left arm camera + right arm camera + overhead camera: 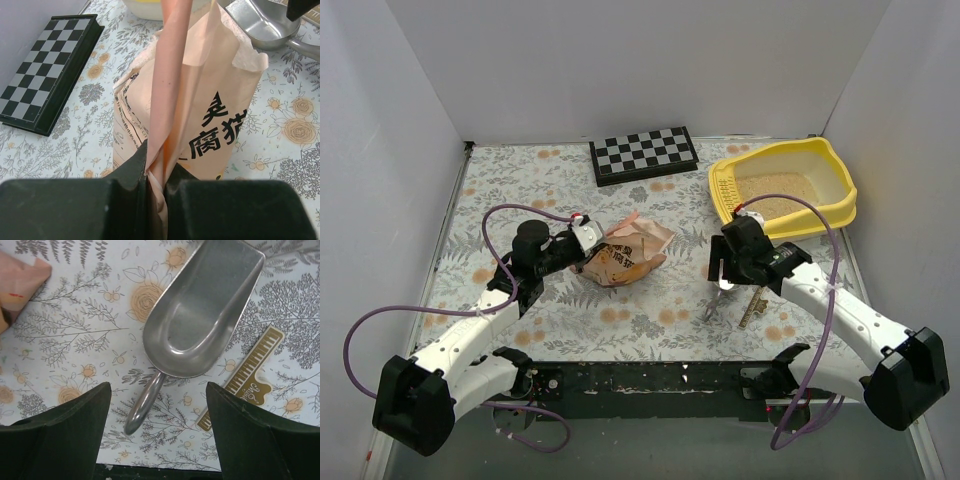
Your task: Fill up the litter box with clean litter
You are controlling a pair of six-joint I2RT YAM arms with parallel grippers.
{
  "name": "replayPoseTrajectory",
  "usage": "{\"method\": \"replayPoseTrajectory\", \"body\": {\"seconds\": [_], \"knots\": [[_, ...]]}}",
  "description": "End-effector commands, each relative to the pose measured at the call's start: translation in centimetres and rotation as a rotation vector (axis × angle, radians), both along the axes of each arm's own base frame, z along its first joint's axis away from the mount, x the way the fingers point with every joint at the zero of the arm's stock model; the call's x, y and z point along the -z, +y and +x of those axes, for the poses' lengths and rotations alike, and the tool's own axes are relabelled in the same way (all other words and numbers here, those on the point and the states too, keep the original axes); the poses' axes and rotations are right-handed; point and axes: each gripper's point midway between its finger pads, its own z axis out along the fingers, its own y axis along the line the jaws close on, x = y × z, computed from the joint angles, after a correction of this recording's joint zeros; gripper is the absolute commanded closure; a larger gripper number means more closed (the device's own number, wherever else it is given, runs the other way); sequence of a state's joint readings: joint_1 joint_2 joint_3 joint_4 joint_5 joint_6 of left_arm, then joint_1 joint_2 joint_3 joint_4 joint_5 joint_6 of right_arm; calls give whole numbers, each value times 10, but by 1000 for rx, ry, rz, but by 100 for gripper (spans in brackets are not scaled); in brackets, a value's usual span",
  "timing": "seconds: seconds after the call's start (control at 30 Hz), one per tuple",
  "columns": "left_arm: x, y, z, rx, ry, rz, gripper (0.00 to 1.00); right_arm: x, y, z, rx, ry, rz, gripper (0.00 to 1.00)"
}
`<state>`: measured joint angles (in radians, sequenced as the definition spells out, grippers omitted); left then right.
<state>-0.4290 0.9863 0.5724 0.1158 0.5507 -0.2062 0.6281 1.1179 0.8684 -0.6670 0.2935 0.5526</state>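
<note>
Workspace: a table under a floral cloth (650, 310) of grey ferns and orange blossoms, enclosed by plain white walls.

(a) The litter box (847, 190), a yellow tub with a raised rim, stands at the far right of the table; its slotted ledge faces the table's middle. The clean litter (782, 188), pale beige granules, covers the floor of the tub. A purple cable of the right arm arcs across the box's near rim in the top view.

(b) Right gripper (723, 272) (159, 405): fingers spread wide and holding nothing, poised over a silver metal scoop (717, 300) (205, 315) that lies on the cloth just in front of the box. The scoop's bowl is empty, and its handle points between the two fingers. Beside the scoop lies a gold ruler-like card (753, 308) (250, 375) with graduated ticks (its cursive lettering is too small to read).

(c) Left gripper (582, 235) (156, 175): clamped onto a folded edge of the peach-orange bag (625, 255) (210, 100), which lies crumpled at the table's centre, well apart from the box. Large black Chinese characters run across its side, partly cut off by the fold; fine print fills an adjoining panel (illegible).

(d) A black-and-white checkerboard (643, 153) (45, 70) lies flat at the far edge, left of the box.
</note>
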Motion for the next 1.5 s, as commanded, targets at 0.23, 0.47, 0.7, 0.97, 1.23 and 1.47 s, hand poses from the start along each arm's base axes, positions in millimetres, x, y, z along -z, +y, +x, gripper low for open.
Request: {"method": "replayPoseTrajectory", "body": {"seconds": [0.23,0.47,0.7,0.97,1.23,1.47], "knots": [[-24,-12,-6,62,-67,-61,100,17,6,25,151,-7,98,21],[-20,-14,-7,65,-54,-63,100,43,18,36,147,65,76,25],[-16,-14,-8,60,-40,-74,100,66,30,40,113,140,58,42],[-26,-10,-4,37,-57,-47,100,84,19,32,73,174,-28,99],[-40,-1,0,6,39,82,99,57,18,23,-34,116,-82,99],[-79,-3,-29,70,130,37,84,12,48,-8,-252,76,-113,99]]}}
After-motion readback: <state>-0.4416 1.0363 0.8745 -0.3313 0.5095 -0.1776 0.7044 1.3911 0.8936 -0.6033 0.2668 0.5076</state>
